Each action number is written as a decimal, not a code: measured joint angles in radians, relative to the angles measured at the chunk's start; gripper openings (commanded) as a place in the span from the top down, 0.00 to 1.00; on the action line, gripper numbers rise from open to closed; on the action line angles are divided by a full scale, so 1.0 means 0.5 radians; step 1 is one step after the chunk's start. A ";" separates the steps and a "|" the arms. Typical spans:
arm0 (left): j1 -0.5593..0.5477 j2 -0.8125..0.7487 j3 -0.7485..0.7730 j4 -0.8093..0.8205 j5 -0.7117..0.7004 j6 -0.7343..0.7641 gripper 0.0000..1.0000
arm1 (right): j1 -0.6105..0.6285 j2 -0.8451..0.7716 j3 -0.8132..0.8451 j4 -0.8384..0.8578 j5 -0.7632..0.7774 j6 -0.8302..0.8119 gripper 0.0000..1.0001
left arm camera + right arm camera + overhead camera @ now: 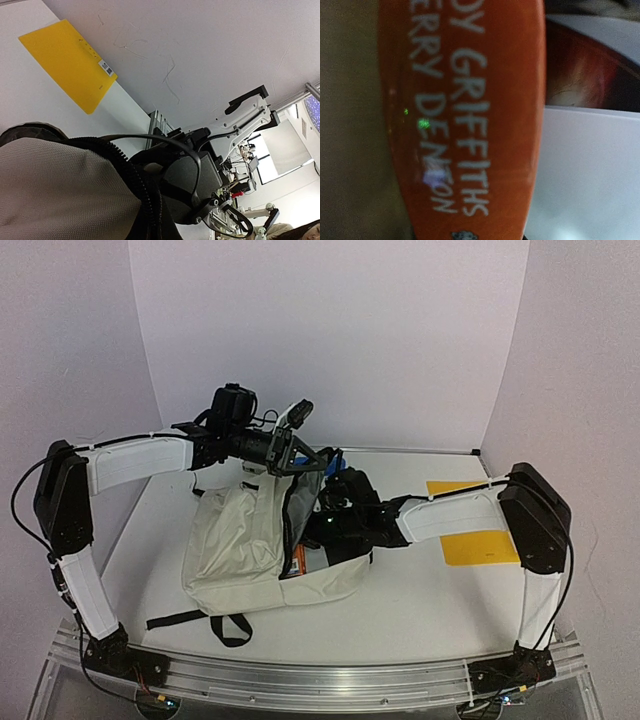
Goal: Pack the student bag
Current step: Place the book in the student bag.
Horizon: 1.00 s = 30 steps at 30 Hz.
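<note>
The cream soft fabric backpack with black zippers (245, 550) lies on the white bench (420, 600), its mouth turned toward the right fingers. The left fingers (305, 460) are closed, pinching the backpack's upper rim and holding it raised, so the dark opening gapes just below them. The right arm's black wrist (350, 512) reaches into that opening; its fingers are hidden inside, and whether they grip anything cannot be told. Right in front of them is an orange book with white lettering on its spine (465, 120). A flat yellow plastic folder (480, 545) lies behind the right fingers, under the forearm.
</note>
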 measured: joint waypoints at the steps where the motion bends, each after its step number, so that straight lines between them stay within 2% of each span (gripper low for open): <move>1: 0.001 0.000 0.000 0.024 0.010 -0.012 1.00 | 0.001 0.001 -0.011 0.014 -0.017 0.008 0.97; 4: 0.001 0.000 0.000 0.041 0.014 -0.002 1.00 | 0.002 0.034 -0.014 0.096 -0.074 0.064 0.87; 7: 0.001 -0.030 -0.005 -0.048 -0.079 0.085 1.00 | 0.003 0.079 -0.018 0.179 -0.100 0.127 0.70; 8: 0.004 -0.065 -0.026 -0.066 -0.124 0.116 1.00 | 0.004 0.079 -0.034 0.204 -0.098 0.146 0.69; 13: 0.083 -0.324 -0.230 -0.108 -0.256 0.154 1.00 | -0.003 0.076 -0.116 0.288 -0.077 0.188 0.43; 18: 0.210 -0.533 -0.412 -0.120 -0.364 0.159 1.00 | -0.010 -0.050 -0.220 0.267 0.014 0.210 0.32; 21: 0.225 -0.573 -0.443 -0.147 -0.405 0.166 1.00 | -0.016 -0.113 -0.221 0.127 0.119 0.170 0.28; 25: 0.228 -0.586 -0.452 -0.157 -0.437 0.172 1.00 | -0.018 -0.239 -0.204 -0.187 0.375 0.056 0.28; 30: 0.232 -0.586 -0.452 -0.172 -0.450 0.174 1.00 | -0.026 -0.304 -0.182 -0.424 0.559 -0.045 0.43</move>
